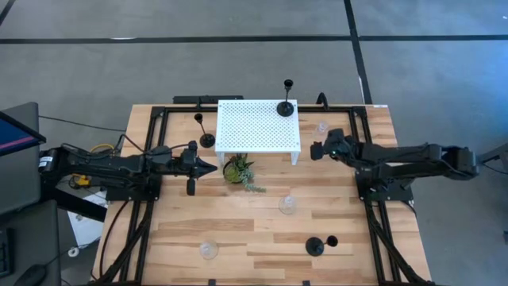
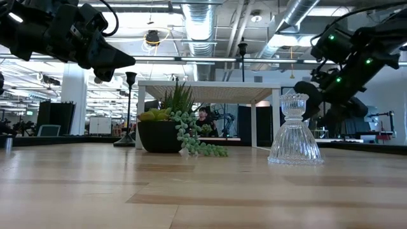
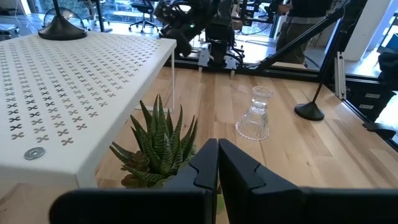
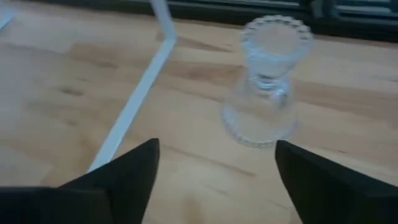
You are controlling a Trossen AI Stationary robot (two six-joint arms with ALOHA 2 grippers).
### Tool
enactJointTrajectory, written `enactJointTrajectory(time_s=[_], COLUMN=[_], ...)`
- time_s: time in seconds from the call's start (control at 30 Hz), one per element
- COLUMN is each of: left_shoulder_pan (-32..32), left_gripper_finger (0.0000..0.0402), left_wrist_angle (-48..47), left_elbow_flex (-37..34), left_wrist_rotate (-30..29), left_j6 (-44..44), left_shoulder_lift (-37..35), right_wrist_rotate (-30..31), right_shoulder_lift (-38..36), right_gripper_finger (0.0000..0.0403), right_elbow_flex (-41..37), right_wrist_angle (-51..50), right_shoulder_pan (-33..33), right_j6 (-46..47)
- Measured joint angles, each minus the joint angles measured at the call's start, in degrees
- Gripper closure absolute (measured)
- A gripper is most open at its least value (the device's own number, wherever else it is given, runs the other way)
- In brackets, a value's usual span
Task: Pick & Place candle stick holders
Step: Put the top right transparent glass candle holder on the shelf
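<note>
We hold our right gripper [image 4: 214, 180] with fingers spread wide beside 1 clear glass holder [image 4: 264, 81] standing near the desk's far right edge; next, a grasp needs closing in; left gripper [image 3: 217, 165] waits clenched

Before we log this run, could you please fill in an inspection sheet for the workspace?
Surface: wooden table, no spills seen.
Job's things: black holders, one on the stand, one left of it, one near the front; glass holders all on the table.
Clutter: plant.
Grippers: left gripper shut, empty; right gripper open, empty, beside a glass holder.
Cables: bundle at the left arm's base.
Surroundings: monitor; person beyond the table.
</note>
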Motion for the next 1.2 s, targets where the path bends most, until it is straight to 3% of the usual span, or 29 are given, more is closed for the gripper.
enactJointTrajectory(time_s=[0.27, 0.97, 1.2], left_shoulder_pan=[0.0, 0.0, 0.0], left_gripper_finger=[0.0389, 0.0389, 0.0389], left_wrist_angle=[0.0, 0.0, 0.0], left_elbow_flex=[0.0, 0.0, 0.0], left_wrist_rotate=[0.0, 0.0, 0.0], left_j6=[0.0, 0.0, 0.0], left_shoulder_lift=[0.0, 0.0, 0.0], right_wrist_rotate=[-1.7, -1.7, -1.7], right_shoulder_lift=[4.8, 19.9, 22.5], right_gripper_finger=[0.0043, 0.0040, 0.0040], right_elbow_flex=[0.0, 0.0, 0.0], right_wrist_angle=[9.1, 28.7, 30.4], right_shoulder_pan=[-4.3, -13.2, -15.4], right_j6=[-5.4, -9.4, -9.4])
